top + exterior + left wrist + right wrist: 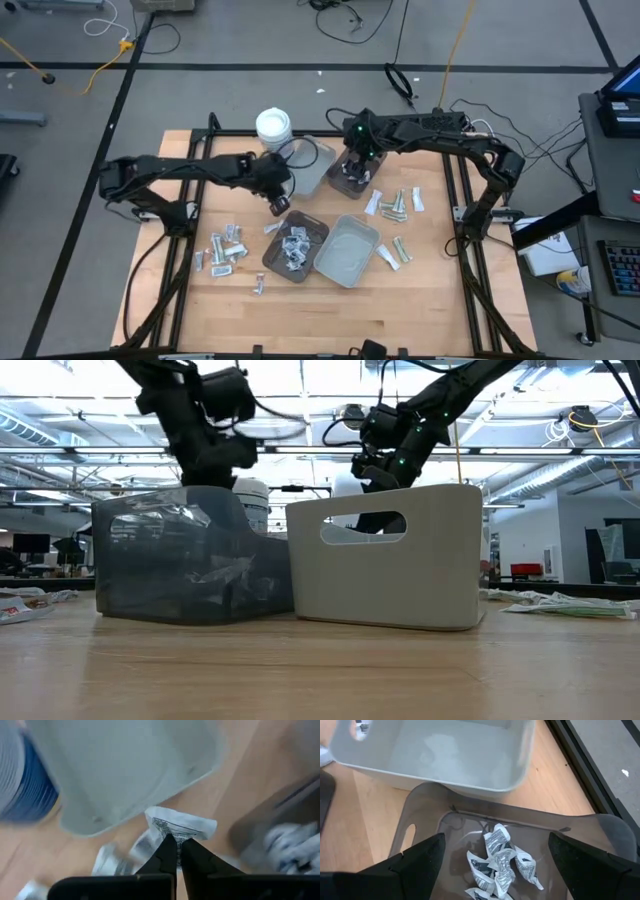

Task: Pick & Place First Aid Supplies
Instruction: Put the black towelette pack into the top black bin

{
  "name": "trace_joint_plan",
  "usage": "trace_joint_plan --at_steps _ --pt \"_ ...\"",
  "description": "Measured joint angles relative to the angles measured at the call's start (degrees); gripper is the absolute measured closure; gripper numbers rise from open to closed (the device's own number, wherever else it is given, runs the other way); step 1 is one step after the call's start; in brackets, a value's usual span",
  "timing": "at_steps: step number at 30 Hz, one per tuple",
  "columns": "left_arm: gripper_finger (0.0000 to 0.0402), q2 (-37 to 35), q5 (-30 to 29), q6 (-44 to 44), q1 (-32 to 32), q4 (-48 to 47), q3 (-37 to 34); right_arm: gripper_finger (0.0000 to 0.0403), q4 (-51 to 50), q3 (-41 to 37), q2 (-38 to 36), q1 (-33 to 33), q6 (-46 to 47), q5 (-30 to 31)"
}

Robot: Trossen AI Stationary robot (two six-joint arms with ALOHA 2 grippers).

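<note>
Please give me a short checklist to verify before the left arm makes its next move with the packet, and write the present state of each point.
1. Left gripper shut on a white packet: ok, the jaws pinch its edge.
2. Packet secure for carrying: cannot tell, only one edge is pinched.
3. Dark tray nearby holds packets and has free space: ok.
4. Which tray this packet belongs in: cannot tell.
5. Right gripper out of the way: ok, it hangs open over the far dark tray, away from the left arm.
6. White round tub close to the left arm: not ok, it may be knocked.
</note>
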Motion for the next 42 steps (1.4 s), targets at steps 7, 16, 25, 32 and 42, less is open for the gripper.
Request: trace_joint_plan --at_steps 7,16,25,32,42 --pt "0.0395 -5.7 3.9 -4.0 -0.7 16.5 -8.9 0.0053 0.1 0.0 0.0 1.7 -1.7 0.0" --pt "0.0395 -7.9 8.9 -4.4 -3.5 34.5 -14.3 0.0053 2.2 0.0 0.0 4.1 -3.2 -10.8" --pt "0.0395 -8.0 8.9 -4.5 -3.6 41.8 -14.4 0.0053 10.5 0.0 -0.1 8.1 -4.1 -19.3" --pt "0.0396 -8.0 10.1 -5.4 -3.6 43.7 -14.4 0.0053 20.2 0.0 -0.2 12.2 -3.8 -23.9" --pt "0.0396 -7.9 12.8 -5.1 -5.3 46.7 -14.4 0.0086 24.8 0.0 -0.3 16.0 -1.7 -23.7"
